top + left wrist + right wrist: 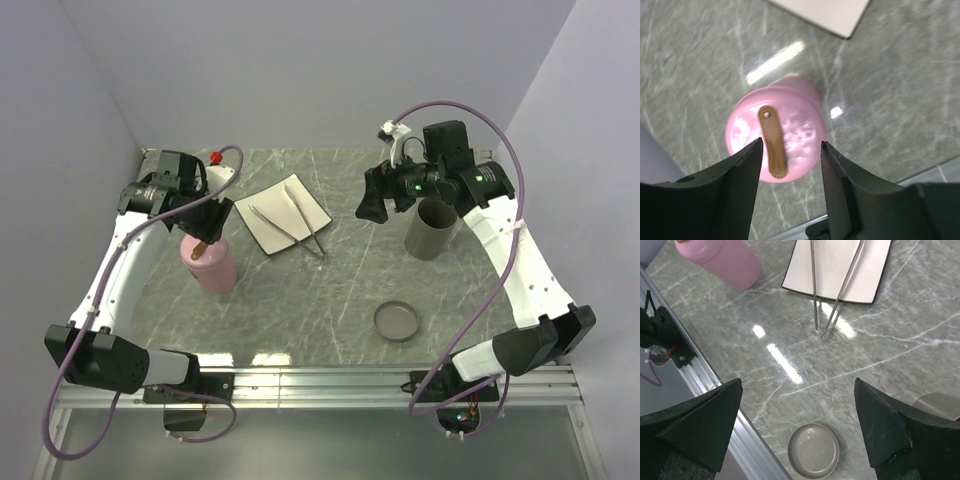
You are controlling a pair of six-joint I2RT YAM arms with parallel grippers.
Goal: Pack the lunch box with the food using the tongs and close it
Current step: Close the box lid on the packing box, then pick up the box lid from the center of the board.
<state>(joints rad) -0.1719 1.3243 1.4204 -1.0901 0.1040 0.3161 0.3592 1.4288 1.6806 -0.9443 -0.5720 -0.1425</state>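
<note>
The pink lunch box (212,265) stands at the left of the table, with a lid and a brown strap (771,142) on top. My left gripper (205,228) hovers just above it, open, its fingers (742,175) either side of the strap without touching. The silver tongs (290,225) lie across the white square plate (312,208), joined end over its near edge. My right gripper (378,200) hangs open and empty above the table's right half. The food is out of view. The right wrist view shows the tongs (832,290), plate (835,260) and lunch box (720,257).
A grey cylindrical cup (432,228) stands upright beside the right arm. A shallow grey round lid (397,321) lies near the front edge, below my right gripper (798,381). The aluminium rail (735,440) runs along the table's near edge. Grey walls enclose the back and sides.
</note>
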